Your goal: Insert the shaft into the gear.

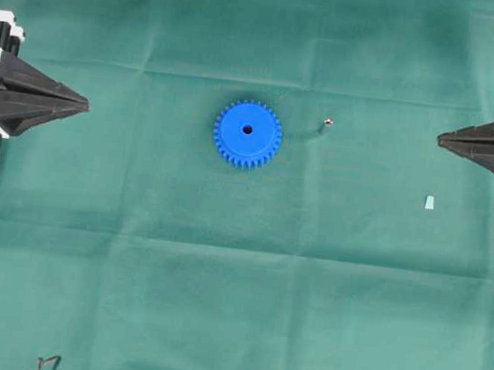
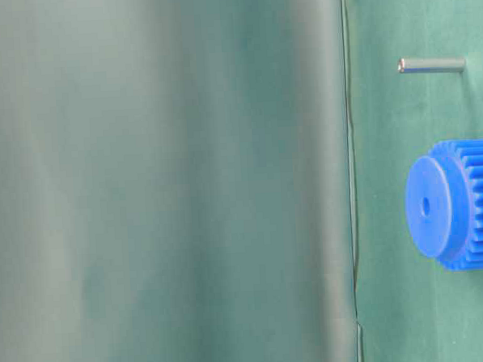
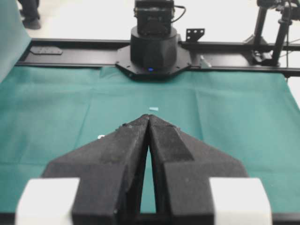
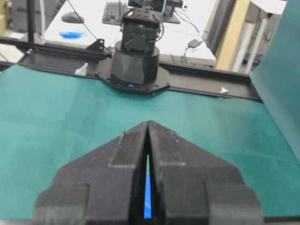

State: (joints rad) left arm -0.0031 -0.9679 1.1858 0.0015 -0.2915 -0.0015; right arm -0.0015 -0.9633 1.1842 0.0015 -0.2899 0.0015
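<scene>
A: Item, shaft (image 1: 325,125)?
B: Standing loose on the table (image 1: 219,279), just right of the blue gear (image 1: 247,134); centre hole vacant.
A: Fingers?
B: Left gripper (image 1: 86,105) and right gripper (image 1: 441,139) pressed together, empty, well apart from both parts. Pickup and insertion outstanding.

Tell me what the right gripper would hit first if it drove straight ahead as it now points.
Nothing on the table: the shaft stands nearly in line between the shut right gripper and the gear, but the gripper would pass well above it.

Left end effector (image 1: 86,104) and right end effector (image 1: 440,139) drawn back at opposite sides, tips together, empty, facing inward.
</scene>
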